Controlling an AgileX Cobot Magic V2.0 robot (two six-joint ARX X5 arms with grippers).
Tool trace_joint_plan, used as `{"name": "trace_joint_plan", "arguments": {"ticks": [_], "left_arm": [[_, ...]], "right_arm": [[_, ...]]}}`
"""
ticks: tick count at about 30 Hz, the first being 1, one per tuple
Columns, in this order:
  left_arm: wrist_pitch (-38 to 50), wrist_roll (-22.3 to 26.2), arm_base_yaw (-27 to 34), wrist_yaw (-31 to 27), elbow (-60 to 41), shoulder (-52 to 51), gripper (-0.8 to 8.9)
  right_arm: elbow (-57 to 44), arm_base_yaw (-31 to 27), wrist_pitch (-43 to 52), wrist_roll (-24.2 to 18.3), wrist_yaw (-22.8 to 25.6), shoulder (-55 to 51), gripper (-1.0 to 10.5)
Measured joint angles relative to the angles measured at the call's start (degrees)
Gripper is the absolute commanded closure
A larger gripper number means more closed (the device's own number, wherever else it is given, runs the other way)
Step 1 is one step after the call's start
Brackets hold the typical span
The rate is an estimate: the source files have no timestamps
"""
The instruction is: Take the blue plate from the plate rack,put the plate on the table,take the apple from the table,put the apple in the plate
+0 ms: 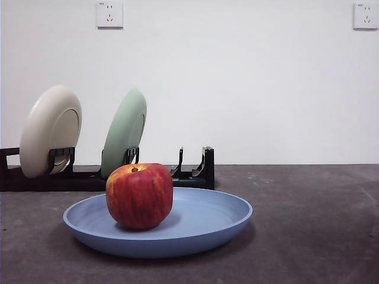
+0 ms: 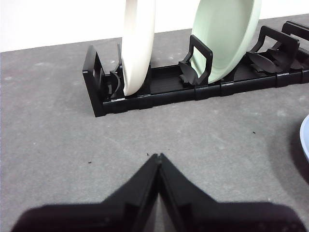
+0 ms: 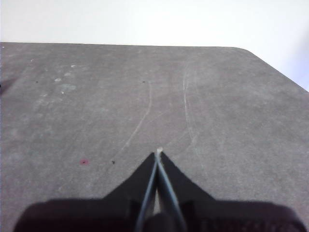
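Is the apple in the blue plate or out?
In: the apple sits upright inside the blue plate on the table.

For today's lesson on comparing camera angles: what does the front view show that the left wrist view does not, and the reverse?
Only the front view shows the apple sitting in the blue plate, plus two wall sockets.

Only the left wrist view shows the left gripper, fingers shut, above the bare table.

Both show the plate rack holding the cream-white plate and pale green plate.

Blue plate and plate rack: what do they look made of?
The blue plate looks like matte plastic or melamine: even colour, soft sheen, no glaze glare; glazed ceramic seems unlikely but possible. The plate rack looks like moulded black plastic, semi-gloss, with thin slotted posts and clipped sections.
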Motion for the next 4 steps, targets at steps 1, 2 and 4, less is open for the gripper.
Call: {"name": "trace_joint_plan", "arguments": {"ticks": [1, 2, 4], "left_arm": [[0.00, 0.00, 0.00, 0.00, 0.00, 0.00, 8.18], [0.00, -0.02, 0.00, 0.00, 0.00, 0.00, 8.17], [0.00, 0.00, 0.00, 0.00, 0.00, 0.00, 8.18]], "right_arm": [[0.00, 0.00, 0.00, 0.00, 0.00, 0.00, 9.4], [0.00, 0.00, 0.00, 0.00, 0.00, 0.00, 9.4], [0.00, 0.00, 0.00, 0.00, 0.00, 0.00, 9.4]]}}
